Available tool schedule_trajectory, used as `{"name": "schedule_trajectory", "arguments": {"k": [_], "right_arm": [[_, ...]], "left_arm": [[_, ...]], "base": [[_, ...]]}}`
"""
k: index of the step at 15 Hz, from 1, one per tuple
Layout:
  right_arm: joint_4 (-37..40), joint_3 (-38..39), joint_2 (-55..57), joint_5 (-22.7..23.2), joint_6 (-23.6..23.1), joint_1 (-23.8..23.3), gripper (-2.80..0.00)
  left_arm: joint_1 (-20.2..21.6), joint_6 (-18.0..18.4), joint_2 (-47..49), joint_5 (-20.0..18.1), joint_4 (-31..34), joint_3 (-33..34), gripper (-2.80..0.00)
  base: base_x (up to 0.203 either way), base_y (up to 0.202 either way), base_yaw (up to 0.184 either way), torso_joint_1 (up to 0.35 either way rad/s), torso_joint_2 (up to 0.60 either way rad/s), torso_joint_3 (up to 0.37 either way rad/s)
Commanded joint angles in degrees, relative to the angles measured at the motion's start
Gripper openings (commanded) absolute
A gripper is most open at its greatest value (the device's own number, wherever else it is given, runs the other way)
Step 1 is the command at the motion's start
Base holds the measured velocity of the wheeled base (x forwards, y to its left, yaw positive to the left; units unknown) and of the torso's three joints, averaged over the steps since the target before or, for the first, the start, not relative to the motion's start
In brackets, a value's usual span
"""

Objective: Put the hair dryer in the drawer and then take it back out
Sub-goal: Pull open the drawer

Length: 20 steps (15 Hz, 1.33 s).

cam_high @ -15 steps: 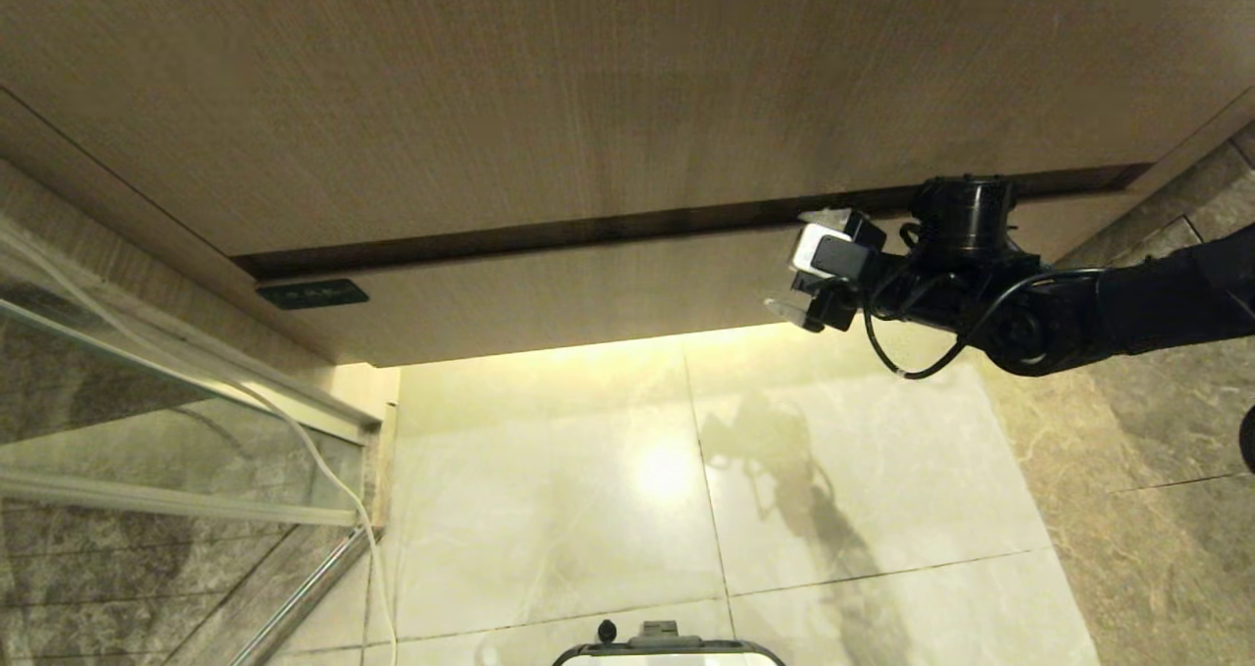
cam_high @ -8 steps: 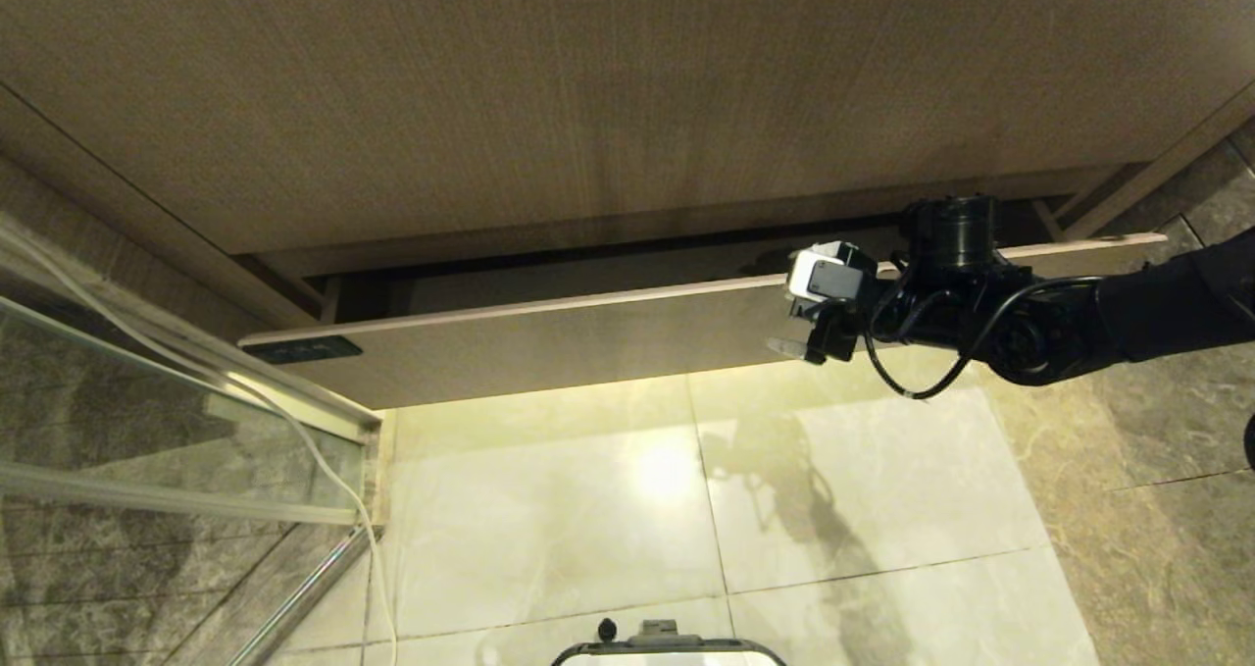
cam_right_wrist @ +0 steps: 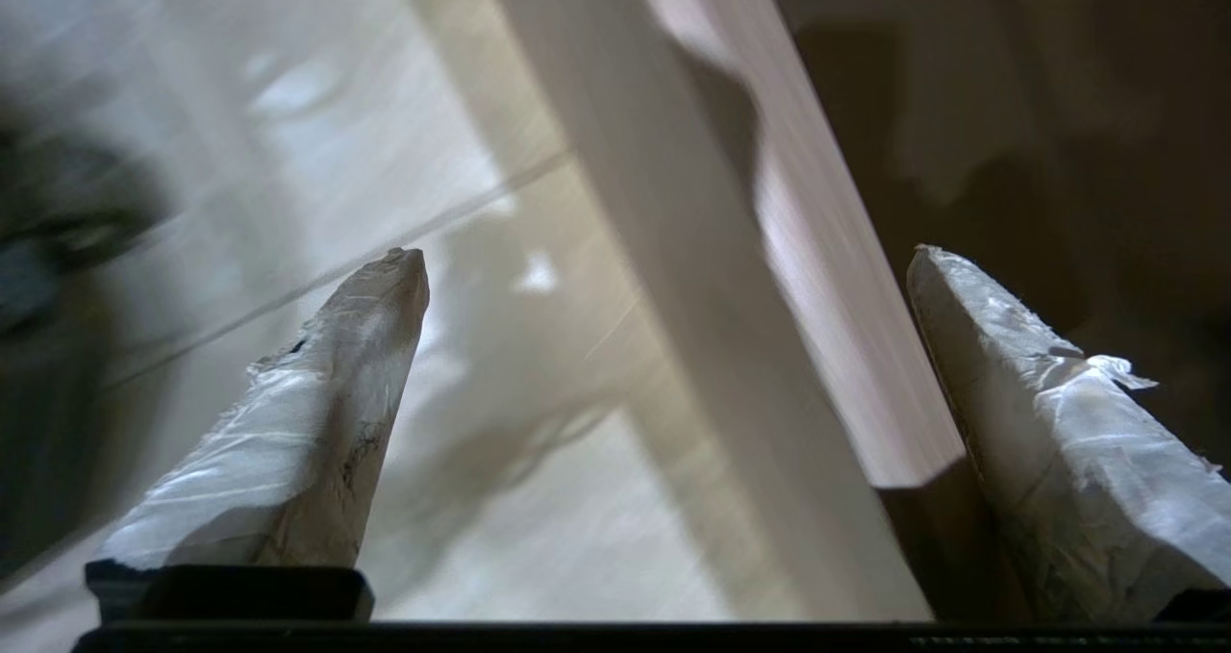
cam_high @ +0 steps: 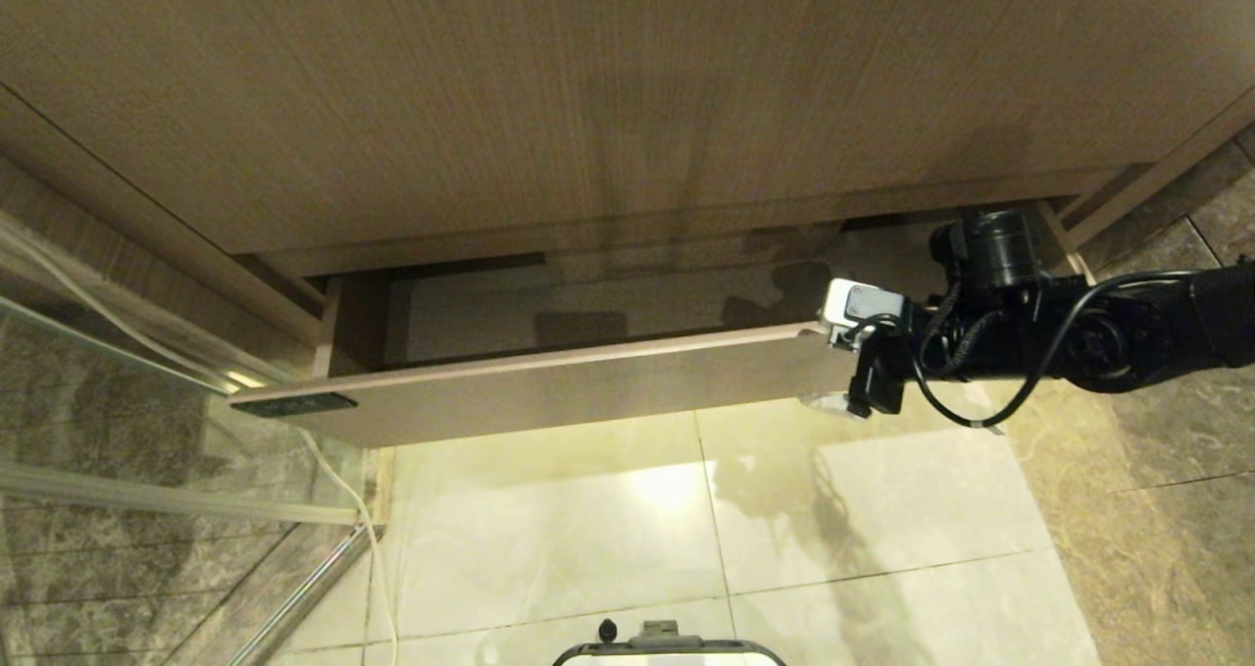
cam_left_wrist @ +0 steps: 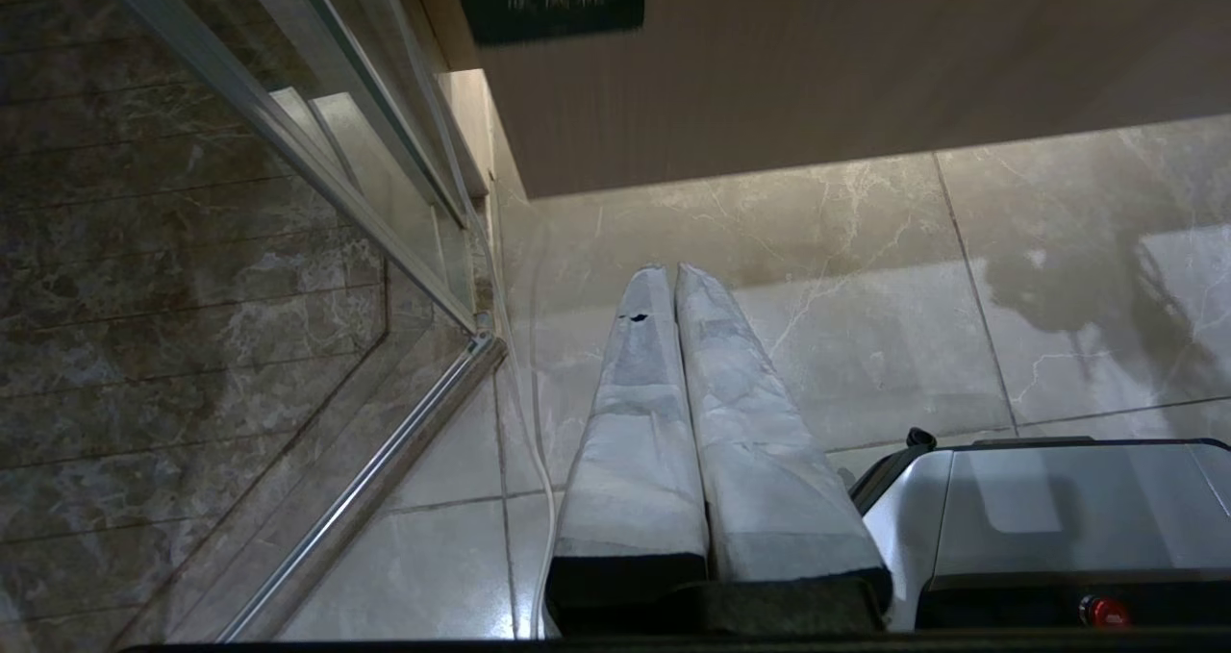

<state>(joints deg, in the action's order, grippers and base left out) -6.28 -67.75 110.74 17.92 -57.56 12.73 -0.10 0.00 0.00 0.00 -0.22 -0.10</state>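
My right gripper (cam_right_wrist: 664, 259) straddles the drawer (cam_high: 549, 386) front.

The drawer stands partly pulled out under the taller wood panel (cam_high: 588, 97), and my spread fingers (cam_right_wrist: 327, 413) bracket its right end, one inside, one outside, clamping nothing. My left gripper (cam_left_wrist: 673, 278) hangs closed and empty over the floor tiles (cam_high: 608, 538). I see no hair dryer.

Drawer (cam_high: 549, 391) pulled partly out beneath taller wood panel (cam_high: 588, 107); narrow gap open above drawer interior. Right hand (cam_right_wrist: 664, 268) spread wide astride drawer front's right end, one finger (cam_right_wrist: 1048, 422) inside, blocking that corner. Glass partition (cam_high: 147, 421) crowds left end. Tiled floor (cam_high: 686, 529) below gives open room.
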Motion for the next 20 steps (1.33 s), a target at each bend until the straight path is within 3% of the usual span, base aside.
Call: {"name": "schedule_trajectory", "arguments": {"k": [1,7,13,20], "right_arm": [[5.0,4.6,-7.3,0.1,2.1,-0.5,0.00],[22.4,12.4,-29.8,0.3,11.7,-5.4,0.00],[40.0,14.1,-54.0,-0.9,22.2,-13.2,0.00],[47.8,13.2,-59.0,-3.2,37.9,-15.8,0.00]], "left_arm": [[0.0,0.0,0.1,0.0,0.0,0.0,-2.80],[0.0,0.0,0.0,0.0,0.0,0.0,-2.80],[0.0,0.0,0.0,0.0,0.0,0.0,-2.80],[0.0,0.0,0.0,0.0,0.0,0.0,-2.80]], "base": [[0.000,0.000,0.000,0.000,0.00,0.000],[0.000,0.000,0.000,0.000,0.00,0.000],[0.000,0.000,0.000,0.000,0.00,0.000],[0.000,0.000,0.000,0.000,0.00,0.000]]}}
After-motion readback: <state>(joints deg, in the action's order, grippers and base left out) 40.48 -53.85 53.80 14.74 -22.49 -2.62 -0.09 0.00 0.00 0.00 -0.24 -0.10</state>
